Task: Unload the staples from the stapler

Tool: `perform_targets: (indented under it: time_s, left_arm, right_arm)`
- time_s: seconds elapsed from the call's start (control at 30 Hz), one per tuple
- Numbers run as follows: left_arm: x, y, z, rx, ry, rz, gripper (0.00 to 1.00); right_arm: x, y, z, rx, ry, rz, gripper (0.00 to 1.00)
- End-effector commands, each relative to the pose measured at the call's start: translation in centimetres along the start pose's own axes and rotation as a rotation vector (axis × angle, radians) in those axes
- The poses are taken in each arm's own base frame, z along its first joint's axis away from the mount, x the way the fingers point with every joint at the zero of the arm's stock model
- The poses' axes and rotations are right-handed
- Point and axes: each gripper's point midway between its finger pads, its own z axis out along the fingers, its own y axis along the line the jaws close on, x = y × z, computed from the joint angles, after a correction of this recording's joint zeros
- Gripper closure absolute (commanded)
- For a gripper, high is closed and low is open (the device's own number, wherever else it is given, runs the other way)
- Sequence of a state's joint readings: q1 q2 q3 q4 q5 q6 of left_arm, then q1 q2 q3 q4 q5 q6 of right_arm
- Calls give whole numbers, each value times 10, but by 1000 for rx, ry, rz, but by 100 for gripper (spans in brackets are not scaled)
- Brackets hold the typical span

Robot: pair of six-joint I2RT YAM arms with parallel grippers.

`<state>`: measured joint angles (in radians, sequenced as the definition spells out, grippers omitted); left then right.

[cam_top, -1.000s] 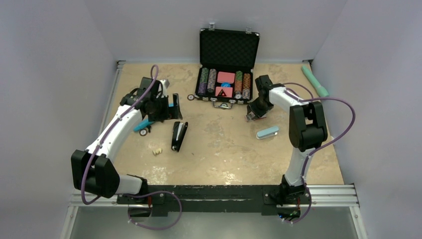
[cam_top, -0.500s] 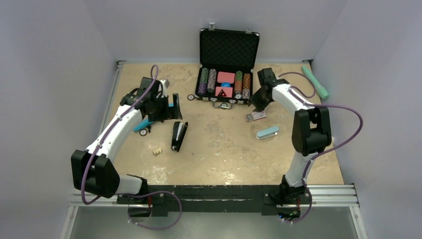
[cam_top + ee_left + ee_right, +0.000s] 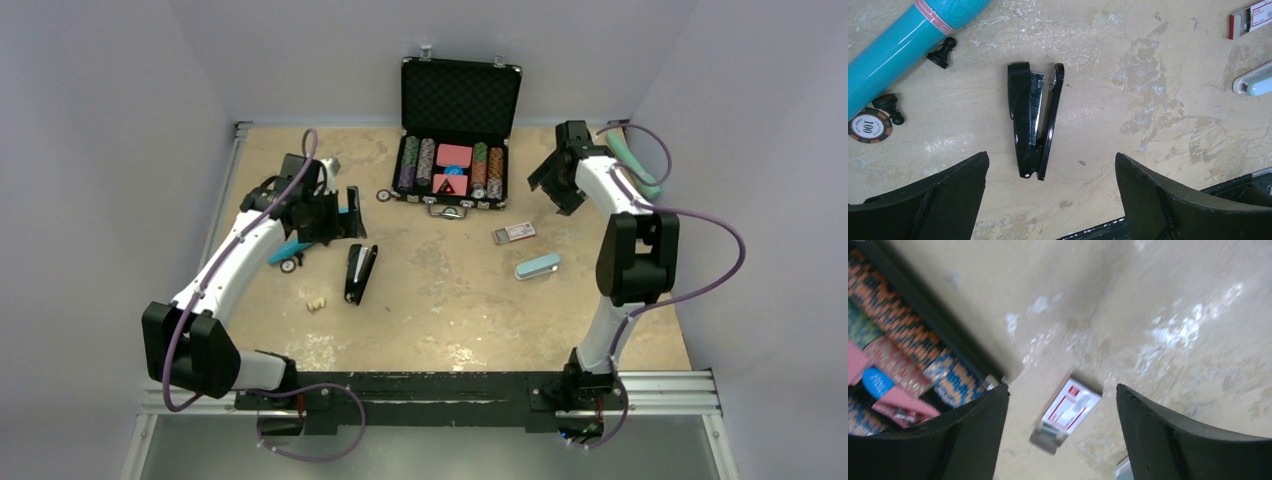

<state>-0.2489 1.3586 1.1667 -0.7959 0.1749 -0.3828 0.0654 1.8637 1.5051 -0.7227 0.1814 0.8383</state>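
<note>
- left gripper hovers over the left of the table, jaws wide apart, holding nothing
- teal tube lies beside it, with a 100 chip and 2 pawns close by
- cream lump sits near the black stapler's near end, on its left
- black stapler lies on its side under the left gripper, touching neither finger and opened in a narrow V; a grey metal channel shows inside, and the staples are too small to tell from it
- chip case stands open at the far middle
- red-white box lies flat right of centre
- blue stapler lies shut near the box
- right gripper hangs raised by the case's right end, jaws apart and empty, the box below touching neither finger
</note>
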Motion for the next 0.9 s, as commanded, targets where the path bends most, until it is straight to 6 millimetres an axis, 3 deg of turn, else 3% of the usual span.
perform_targets:
  time_s: [0.0,0.2,0.3,0.7,0.87]
  left_arm:
    - [-20,-11,-19,33,-77,2,0]
    - [-17,-9,-23,23,-84,-2,0]
    - [-15,-8,-23,18,-83,-4,0]
    - [-18,-8,-22,17,-90,-8,1]
    - [-18,-8,-21,17,-90,-7,1]
  right_arm:
    - [-18,-13,13,74,-28,-22,16]
    - [9,-13,33,55,86,-2,11]
    - [22,-14,38,43,132,26,2]
    - [47,-20,46,54,208,88,1]
    - [56,-21,48,67,226,90,6]
